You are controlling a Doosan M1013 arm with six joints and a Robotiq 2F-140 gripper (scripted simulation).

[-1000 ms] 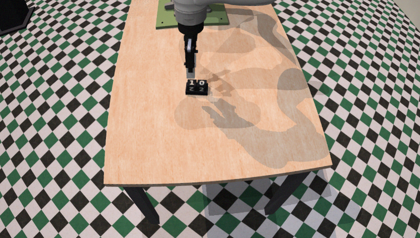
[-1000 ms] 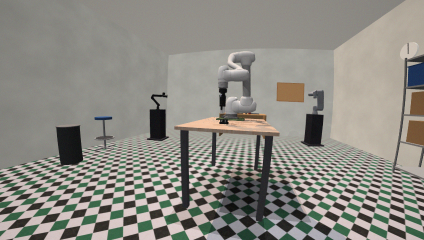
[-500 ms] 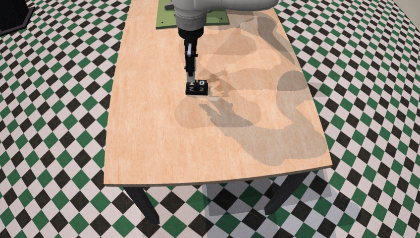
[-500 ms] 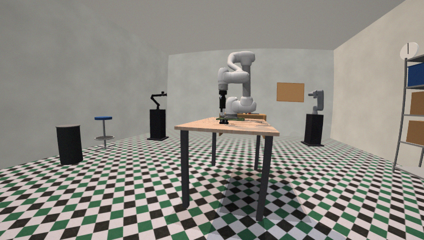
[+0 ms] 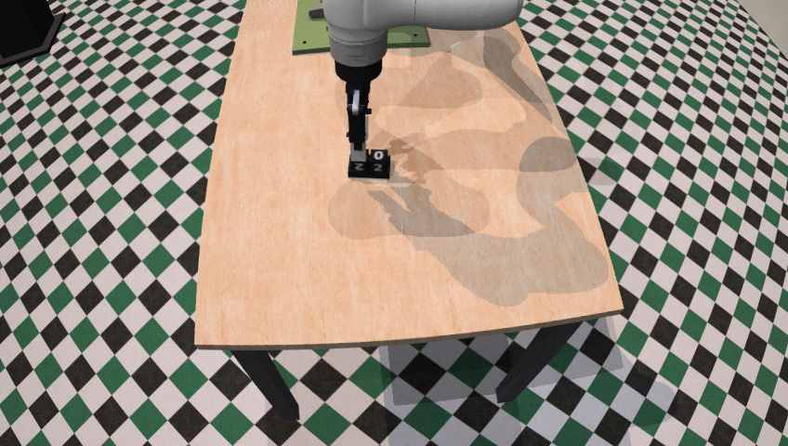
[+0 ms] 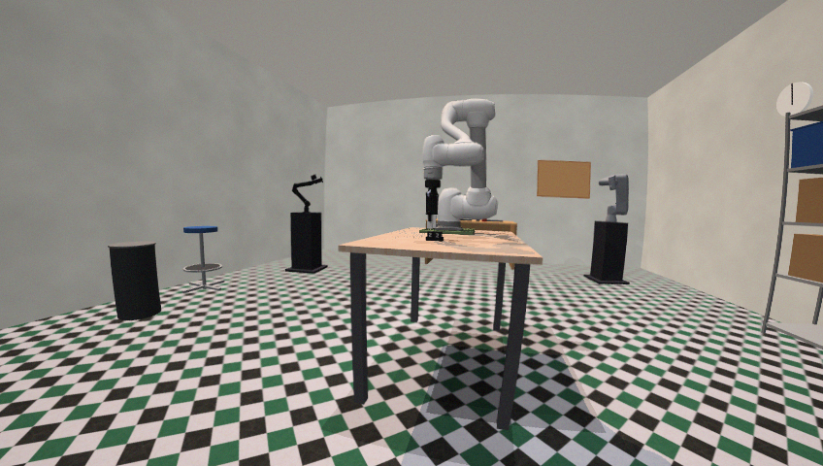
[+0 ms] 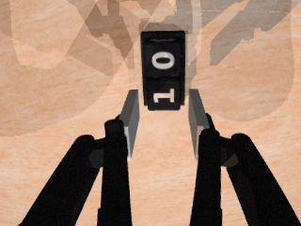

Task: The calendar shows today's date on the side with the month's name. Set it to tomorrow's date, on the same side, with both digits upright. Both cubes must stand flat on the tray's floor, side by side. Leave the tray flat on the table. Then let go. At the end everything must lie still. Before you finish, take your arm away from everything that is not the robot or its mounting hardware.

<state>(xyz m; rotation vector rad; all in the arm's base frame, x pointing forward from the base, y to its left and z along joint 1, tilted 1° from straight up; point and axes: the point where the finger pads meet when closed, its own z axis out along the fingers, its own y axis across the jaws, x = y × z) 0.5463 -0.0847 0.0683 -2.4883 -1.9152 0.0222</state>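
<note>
The black block calendar (image 5: 369, 167) (image 6: 434, 235) stands on the wooden table (image 5: 276, 248), a little behind its middle. In the wrist view its two cubes lie in a row: the cube with "0" on top (image 7: 164, 59) (image 5: 379, 155) is farther out, and the cube with "1" on top (image 7: 162, 94) is nearer. My gripper (image 7: 164, 103) (image 5: 358, 150) (image 6: 432, 223) points straight down over the "1" cube. Its finger pads stand on either side of that cube with a gap on each side. The fingers are part open and hold nothing. The arm hides the "1" cube's top in the top view.
The green mounting plate (image 5: 309, 38) under the arm's base lies at the table's far edge. The table's edges drop to a checkered floor (image 5: 111, 220). Pedestals, a stool and a shelf stand far off around the room.
</note>
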